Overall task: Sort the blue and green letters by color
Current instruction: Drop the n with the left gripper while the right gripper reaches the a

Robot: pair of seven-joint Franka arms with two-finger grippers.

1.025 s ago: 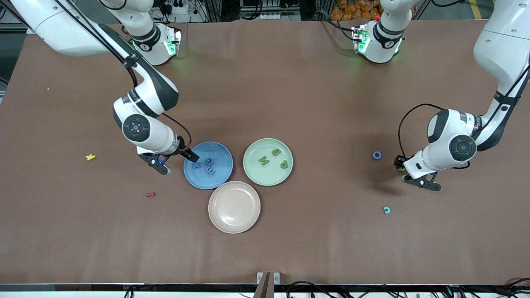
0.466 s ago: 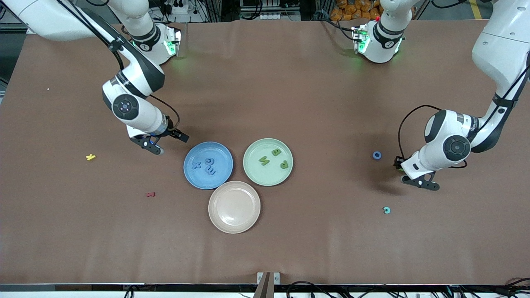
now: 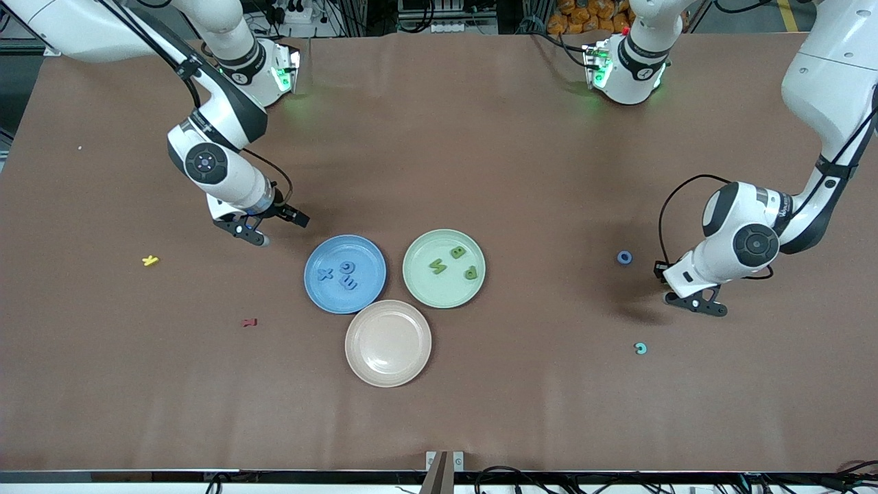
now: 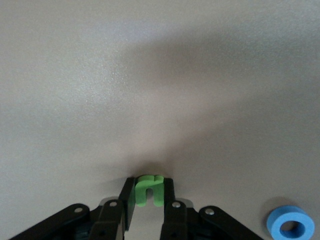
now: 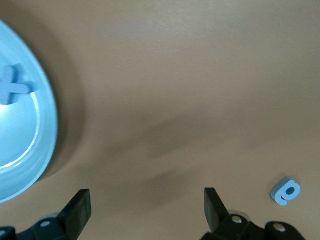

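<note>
My left gripper [image 3: 675,287] is low at the table toward the left arm's end, shut on a small green letter [image 4: 149,190] pinched between its fingers. A blue ring letter [image 3: 624,257] lies beside it on the table. The blue plate [image 3: 363,257] holds three blue letters [image 3: 348,274]; the green plate [image 3: 425,288] beside it holds three green letters [image 3: 437,265]. My right gripper [image 3: 278,230] hangs open and empty next to the blue plate, toward the right arm's end. Another blue letter [image 5: 285,191] lies on the table close to it.
An empty pink plate [image 3: 388,343] sits nearer the front camera than the two coloured plates. A teal letter [image 3: 641,348] lies nearer the camera than my left gripper. A yellow letter [image 3: 150,260] and a dark red letter [image 3: 249,322] lie toward the right arm's end.
My right gripper has pulled back off the blue plate, away from the camera, still open. My left gripper has closed on the green letter, with the arm hardly moving.
</note>
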